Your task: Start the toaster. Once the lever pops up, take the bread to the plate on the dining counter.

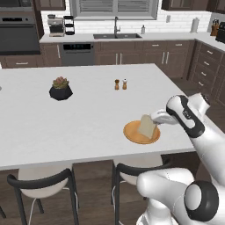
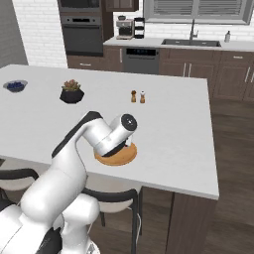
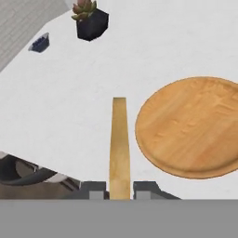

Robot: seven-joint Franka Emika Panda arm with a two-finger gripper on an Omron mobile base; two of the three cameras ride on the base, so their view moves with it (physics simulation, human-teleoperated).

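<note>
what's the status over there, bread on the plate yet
Gripper shut on bread, held edge-on over the counter. Plate beside it; bread not yet down. Nothing in the way.

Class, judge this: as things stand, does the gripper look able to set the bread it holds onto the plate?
Probably yes. The gripper holds the bread edge-on just beside the plate, whose top is bare, with nothing between them.

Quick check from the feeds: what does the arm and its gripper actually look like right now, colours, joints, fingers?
The arm is glossy white with rounded, tubular links and dark grey to black joint caps and bands. The gripper has a white hand and two small, blocky dark grey fingertips. No cables can be made out.
</note>
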